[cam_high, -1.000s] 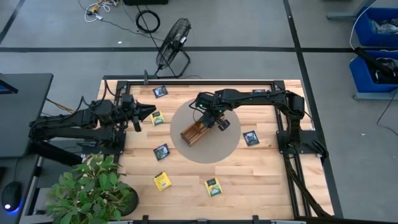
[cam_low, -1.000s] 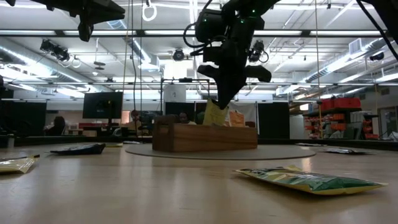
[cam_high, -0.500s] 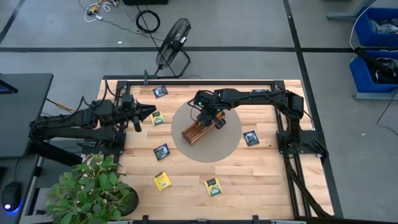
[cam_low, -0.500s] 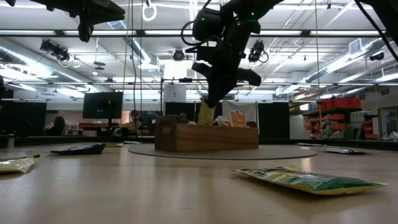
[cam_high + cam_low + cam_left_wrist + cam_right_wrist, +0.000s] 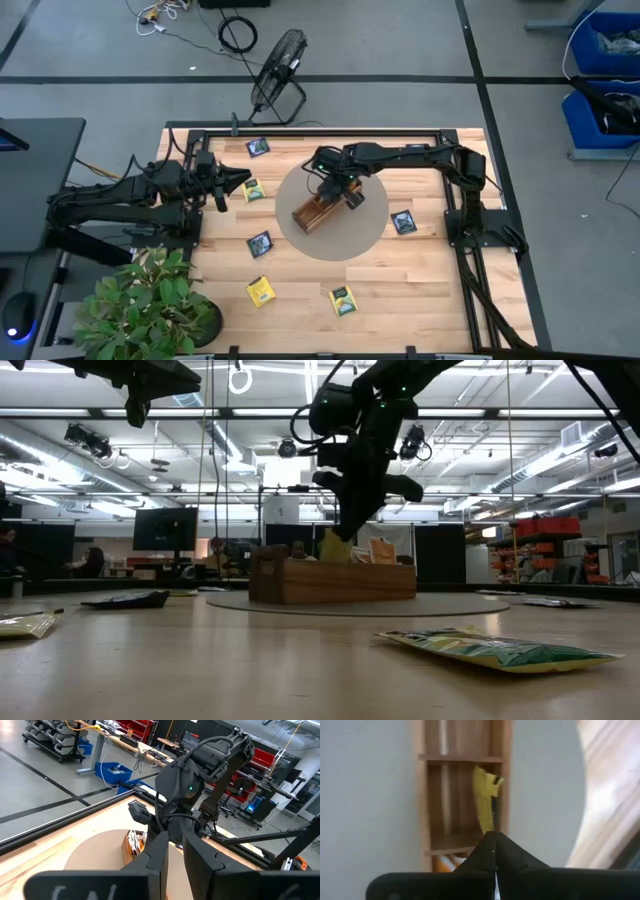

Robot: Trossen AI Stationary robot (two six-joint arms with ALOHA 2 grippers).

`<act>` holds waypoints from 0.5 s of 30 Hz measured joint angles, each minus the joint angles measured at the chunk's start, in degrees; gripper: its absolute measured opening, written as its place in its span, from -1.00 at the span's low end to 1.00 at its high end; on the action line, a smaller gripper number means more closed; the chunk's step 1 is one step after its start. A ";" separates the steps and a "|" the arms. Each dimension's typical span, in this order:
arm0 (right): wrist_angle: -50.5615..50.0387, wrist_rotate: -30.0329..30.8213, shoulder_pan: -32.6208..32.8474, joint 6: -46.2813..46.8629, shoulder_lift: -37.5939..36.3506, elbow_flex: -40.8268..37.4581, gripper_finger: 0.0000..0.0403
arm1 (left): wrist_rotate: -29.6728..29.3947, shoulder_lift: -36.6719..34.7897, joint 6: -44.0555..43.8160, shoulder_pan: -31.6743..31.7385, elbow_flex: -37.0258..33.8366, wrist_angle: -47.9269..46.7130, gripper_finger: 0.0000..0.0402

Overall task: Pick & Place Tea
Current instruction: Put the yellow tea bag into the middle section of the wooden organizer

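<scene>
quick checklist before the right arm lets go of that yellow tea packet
1. Right gripper over the wooden tray: ok.
2. Fingers shut on the yellow tea packet: ok, pinched at its edge.
3. Packet lined up with the tray's middle compartment: ok in the right wrist view; its end dips in.
4. Packet low enough to drop in cleanly: cannot tell; the low view shows part above the tray wall.
5. Room in that compartment: ok, bare wood shows beside the packet.
6. Left gripper clear of the tray: ok, parked over the table's left side.
</scene>
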 joint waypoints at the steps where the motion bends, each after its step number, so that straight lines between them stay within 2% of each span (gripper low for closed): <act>1: 0.96 0.01 -0.02 0.00 0.00 0.00 -1.00 | 0.01 0.00 0.00 0.00 0.00 -0.03 -0.70; 9: 3.94 0.05 -0.01 3.02 0.00 0.00 -0.99 | 0.00 -0.02 -0.39 0.00 0.00 -0.29 -0.70; 15: 3.32 -0.16 -0.03 3.70 0.00 0.00 -0.79 | 0.02 0.00 -0.42 0.00 0.00 -0.40 -0.70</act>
